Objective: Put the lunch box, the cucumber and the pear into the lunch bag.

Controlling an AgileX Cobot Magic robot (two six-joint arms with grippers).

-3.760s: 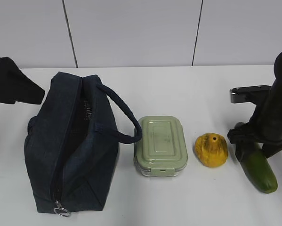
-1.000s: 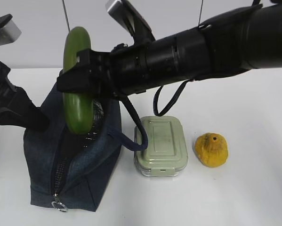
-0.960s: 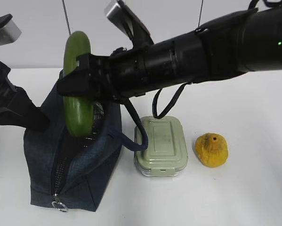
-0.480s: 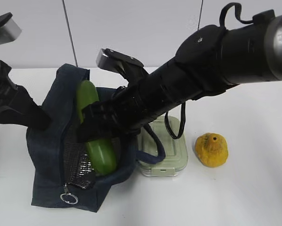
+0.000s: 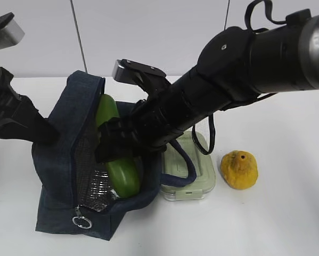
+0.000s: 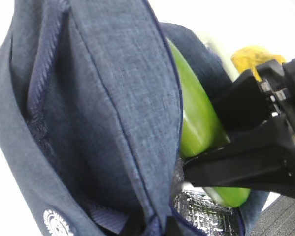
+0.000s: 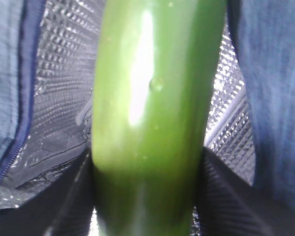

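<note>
The navy lunch bag (image 5: 58,160) lies open at the left, showing its silver foil lining (image 5: 92,184). My right gripper (image 5: 116,149) reaches across and is opening around the green cucumber (image 5: 119,165), which slants down into the bag's mouth. In the right wrist view the cucumber (image 7: 152,118) fills the gap between my two fingers (image 7: 63,196), over the foil. My left gripper (image 5: 42,136) is shut on the bag's left rim (image 6: 157,216) and holds it open. The sage-green lunch box (image 5: 196,178) sits right of the bag, partly hidden by my arm. The yellow pear (image 5: 239,169) lies further right.
The bag's loop handle (image 5: 188,170) hangs over the lunch box. The metal zipper ring (image 5: 80,220) hangs at the bag's near end. A white table (image 5: 287,213) carries everything, and a grey panelled wall stands behind.
The cucumber stood upright above the bag a second ago. My right gripper has brought it down and tilted it into the open mouth. The bag's mouth has spread wider.
</note>
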